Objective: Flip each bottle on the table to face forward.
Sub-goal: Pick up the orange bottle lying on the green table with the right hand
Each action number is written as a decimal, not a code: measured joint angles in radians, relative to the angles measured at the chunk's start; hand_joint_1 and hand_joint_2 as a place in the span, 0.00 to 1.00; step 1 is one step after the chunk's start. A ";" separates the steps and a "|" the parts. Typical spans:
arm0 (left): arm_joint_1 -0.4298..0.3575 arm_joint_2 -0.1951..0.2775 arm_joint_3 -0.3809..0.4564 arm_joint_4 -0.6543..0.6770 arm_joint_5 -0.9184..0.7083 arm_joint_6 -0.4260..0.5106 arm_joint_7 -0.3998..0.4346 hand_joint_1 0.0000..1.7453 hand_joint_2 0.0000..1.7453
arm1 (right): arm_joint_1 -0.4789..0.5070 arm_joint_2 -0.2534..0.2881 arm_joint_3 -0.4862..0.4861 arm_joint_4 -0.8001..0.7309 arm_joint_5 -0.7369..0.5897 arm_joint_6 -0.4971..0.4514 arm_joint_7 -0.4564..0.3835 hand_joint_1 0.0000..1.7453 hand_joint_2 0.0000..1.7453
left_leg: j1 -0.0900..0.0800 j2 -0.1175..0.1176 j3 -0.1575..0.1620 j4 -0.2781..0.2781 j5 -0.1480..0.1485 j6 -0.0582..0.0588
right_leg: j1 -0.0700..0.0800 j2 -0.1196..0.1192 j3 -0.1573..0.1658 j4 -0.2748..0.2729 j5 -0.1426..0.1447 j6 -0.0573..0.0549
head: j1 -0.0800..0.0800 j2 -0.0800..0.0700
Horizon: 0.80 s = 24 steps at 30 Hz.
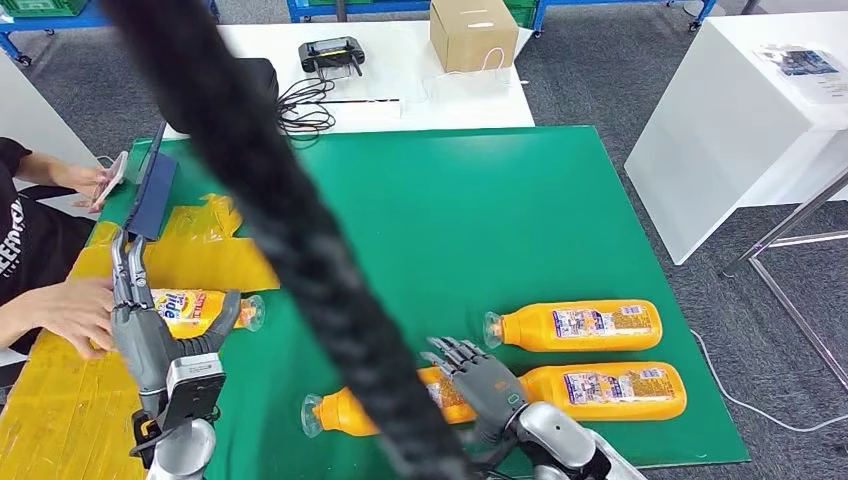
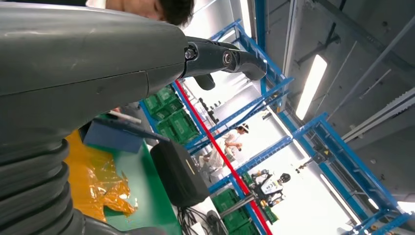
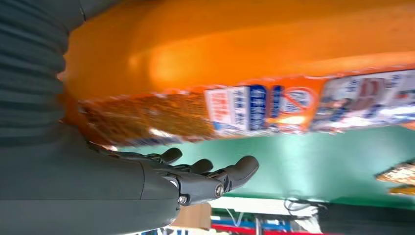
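Bottles on green mat [image 1: 560,200]: far bottle [image 1: 575,326] on its side, near bottle [image 1: 500,395] likewise, directly under right hand [image 1: 480,375], fingers spread, unclear if touching. Third bottle [image 1: 200,308] at mat's left edge, by left hand [image 1: 150,325].

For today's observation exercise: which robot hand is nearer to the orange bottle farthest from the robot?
Right. The right robot hand rests on another bottle just beside that orange bottle; the left robot hand is across the green mat.
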 joint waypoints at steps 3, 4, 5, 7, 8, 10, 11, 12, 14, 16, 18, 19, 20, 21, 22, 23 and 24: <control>-0.010 -0.006 -0.011 0.013 0.004 -0.008 0.001 0.00 1.00 | -0.062 0.035 0.046 0.054 0.039 -0.005 -0.006 0.00 1.00 | 0.000 0.000 0.000 0.000 0.000 0.000 | 0.000 0.000 0.000 0.000 0.000 0.000 | 0.000 0.000; -0.014 -0.008 -0.015 0.018 0.006 -0.012 0.001 0.00 1.00 | -0.088 0.049 0.066 0.077 0.053 -0.009 -0.006 0.00 1.00 | 0.000 0.000 0.000 0.000 0.000 0.000 | 0.000 0.000 0.000 0.000 0.000 0.000 | 0.000 0.000; -0.017 -0.010 -0.017 0.021 0.007 -0.015 0.001 0.00 1.00 | -0.109 0.059 0.082 0.093 0.061 -0.011 -0.006 0.00 1.00 | 0.000 0.000 0.000 0.000 0.000 0.000 | 0.000 0.000 0.000 0.000 0.000 0.000 | 0.000 0.000; -0.023 -0.011 -0.019 0.027 0.009 -0.018 0.001 0.00 1.00 | -0.136 0.068 0.103 0.113 0.064 -0.011 -0.006 0.00 1.00 | 0.000 0.000 0.000 0.000 0.000 0.000 | 0.000 0.000 0.000 0.000 0.000 0.000 | 0.000 0.000; -0.026 -0.011 -0.019 0.029 0.010 -0.018 0.001 0.00 1.00 | -0.147 0.072 0.111 0.122 0.064 -0.011 -0.006 0.00 1.00 | 0.000 0.000 0.000 0.000 0.000 0.000 | 0.000 0.000 0.000 0.000 0.000 0.000 | 0.000 0.000; -0.029 -0.013 -0.019 0.033 0.013 -0.019 0.001 0.00 1.00 | -0.164 0.078 0.124 0.137 0.064 -0.011 -0.006 0.01 1.00 | 0.000 0.000 0.000 0.000 0.000 0.000 | 0.000 0.000 0.000 0.000 0.000 0.000 | 0.000 0.000; -0.030 -0.013 -0.019 0.035 0.014 -0.019 0.001 0.00 1.00 | -0.170 0.080 0.128 0.143 0.064 -0.011 -0.006 0.03 1.00 | 0.000 0.000 0.000 0.000 0.000 0.000 | 0.000 0.000 0.000 0.000 0.000 0.000 | 0.000 0.000; -0.030 -0.013 -0.019 0.037 0.015 -0.019 0.001 0.00 1.00 | -0.175 0.081 0.131 0.147 0.064 -0.011 -0.006 0.04 1.00 | 0.000 0.000 0.000 0.000 0.000 0.000 | 0.000 0.000 0.000 0.000 0.000 0.000 | 0.000 0.000; -0.032 -0.013 -0.019 0.040 0.016 -0.019 0.000 0.00 1.00 | -0.186 0.083 0.139 0.157 0.064 -0.009 -0.006 0.29 1.00 | 0.000 0.000 0.000 0.000 0.000 0.000 | 0.000 0.000 0.000 0.000 0.000 0.000 | 0.000 0.000; -0.035 -0.014 -0.020 0.045 0.017 -0.019 0.000 0.00 1.00 | -0.200 0.085 0.150 0.171 0.063 -0.005 -0.006 0.69 1.00 | 0.000 0.001 0.000 0.000 0.000 0.000 | 0.000 0.000 0.000 0.000 0.000 0.000 | 0.000 0.000; -0.037 -0.015 -0.021 0.047 0.020 -0.019 0.000 0.00 1.00 | -0.210 0.085 0.158 0.181 0.061 0.000 -0.006 0.87 1.00 | 0.000 0.001 0.000 0.000 0.000 0.000 | 0.000 0.000 0.000 0.000 0.000 0.000 | 0.000 0.000; -0.037 -0.015 -0.022 0.047 0.021 -0.019 0.000 0.00 1.00 | -0.214 0.086 0.162 0.185 0.060 0.001 -0.005 0.89 1.00 | 0.000 0.001 0.000 0.000 0.000 0.000 | 0.000 0.000 0.000 0.000 0.000 0.000 | 0.000 0.000; -0.038 -0.015 -0.022 0.048 0.023 -0.019 0.000 0.00 1.00 | -0.218 0.086 0.164 0.189 0.059 0.002 -0.004 0.90 1.00 | 0.000 0.001 0.000 0.000 0.000 0.000 | 0.000 0.000 0.000 0.000 0.000 0.000 | 0.000 0.000; -0.038 -0.015 -0.023 0.048 0.024 -0.019 -0.001 0.00 1.00 | -0.221 0.087 0.167 0.193 0.056 0.003 -0.003 0.89 1.00 | 0.000 0.001 0.001 0.000 0.000 0.000 | 0.000 0.000 0.000 0.000 0.000 0.000 | 0.000 0.000; -0.038 -0.015 -0.025 0.048 0.024 -0.019 -0.001 0.00 1.00 | -0.224 0.089 0.169 0.197 0.053 0.003 -0.001 0.90 1.00 | 0.000 0.001 0.001 0.000 0.000 0.000 | 0.000 0.000 0.000 0.000 0.000 0.000 | 0.000 0.000; -0.038 -0.016 -0.026 0.048 0.024 -0.019 -0.001 0.00 1.00 | -0.226 0.090 0.170 0.199 0.050 0.002 0.002 0.90 1.00 | 0.000 0.001 0.001 0.000 0.000 0.000 | 0.000 0.000 0.001 0.000 0.000 0.000 | 0.000 0.000; -0.038 -0.016 -0.027 0.048 0.024 -0.018 -0.001 0.00 1.00 | -0.228 0.092 0.171 0.201 0.048 0.002 0.004 0.90 1.00 | 0.000 0.001 0.001 0.000 0.000 0.000 | 0.000 0.000 0.001 0.000 0.000 0.000 | 0.000 0.000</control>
